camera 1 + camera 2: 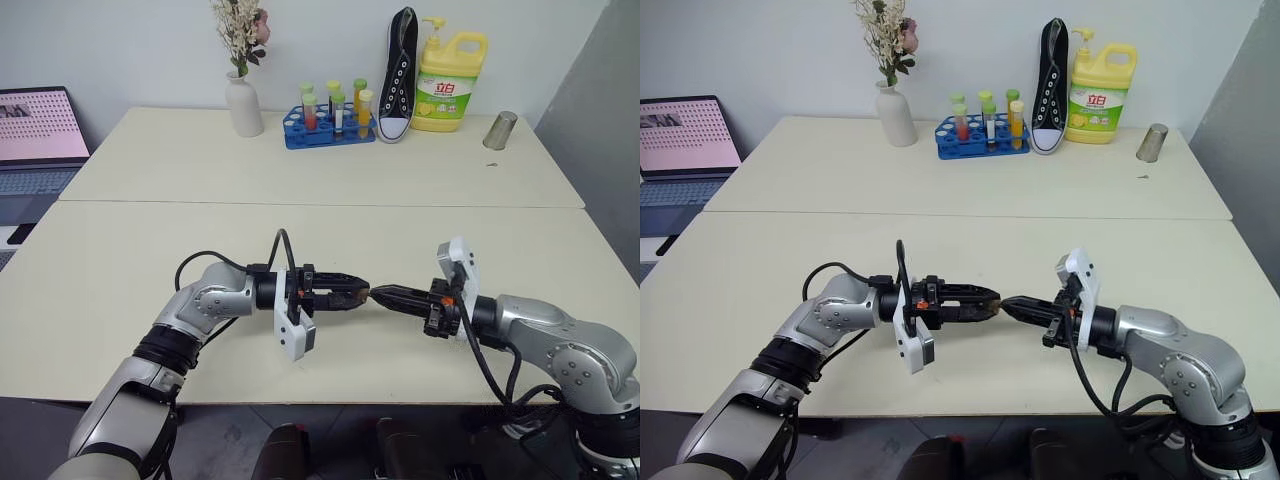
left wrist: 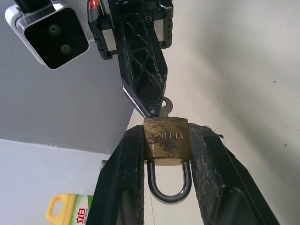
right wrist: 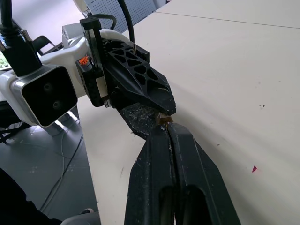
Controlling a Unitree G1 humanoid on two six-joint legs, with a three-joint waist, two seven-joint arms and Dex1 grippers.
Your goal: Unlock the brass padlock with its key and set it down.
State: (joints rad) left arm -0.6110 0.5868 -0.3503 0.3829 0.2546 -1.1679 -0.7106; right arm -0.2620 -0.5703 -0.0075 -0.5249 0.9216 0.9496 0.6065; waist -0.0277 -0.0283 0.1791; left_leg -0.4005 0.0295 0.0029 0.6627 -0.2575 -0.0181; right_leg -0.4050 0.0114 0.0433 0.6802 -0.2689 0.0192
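From the left eye view, the two arms meet tip to tip above the near table (image 1: 120, 300). The left gripper (image 1: 358, 293) points right and the right gripper (image 1: 382, 294) points left, their black fingertips touching at the middle of the scene. On the far table stand a white vase (image 1: 243, 104) with dried flowers, a blue rack of tubes (image 1: 328, 125), a black sneaker (image 1: 400, 75) propped upright, a yellow detergent bottle (image 1: 450, 80) and a metal cup (image 1: 500, 130) at the far right. A laptop (image 1: 35, 140) sits at the far left.

The right eye view gives the same layout, with the grippers meeting just above the near table's surface.

In the left wrist view, the left gripper's fingers (image 2: 206, 168) stand partly apart and clamp the brass padlock (image 2: 166, 142) by its two flat sides, its silvery shackle hanging back between them. The right gripper's closed tips come against the padlock's end, and the rounded head of the key (image 2: 164, 104) peeks out beside those tips, right at the padlock's edge.

In the right wrist view, the right gripper's fingers (image 3: 187, 154) are pressed together, pinching the key at their tips; a sliver of brass shows just past them, held in the left gripper's fingers
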